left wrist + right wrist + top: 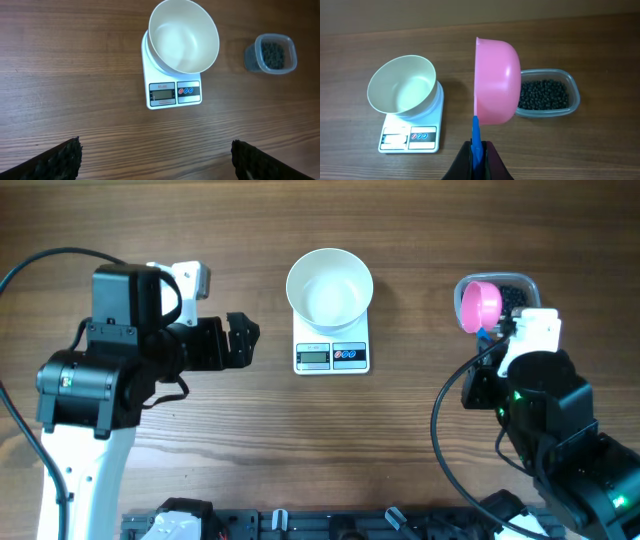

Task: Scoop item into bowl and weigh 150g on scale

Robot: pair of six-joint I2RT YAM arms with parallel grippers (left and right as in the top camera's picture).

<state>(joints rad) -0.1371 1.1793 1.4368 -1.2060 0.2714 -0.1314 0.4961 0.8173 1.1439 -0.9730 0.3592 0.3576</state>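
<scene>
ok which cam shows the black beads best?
Right wrist: the beads lie in the clear tub close up, single pieces visible, though the pink scoop hides one end. Left wrist shows them small but unblocked. Overhead shows only a sliver beside the scoop.

Bare tabletop [415, 315] lane from clear tub [531, 288] at 2 o'clock to bowl [350, 280] on scale [331, 356] at 12; pink scoop [479, 305] over tub's 9 o'clock rim.

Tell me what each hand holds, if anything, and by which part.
The right hand grips the pink scoop by its blue handle, cup tilted on edge. The left hand is open and holds nothing.
</scene>
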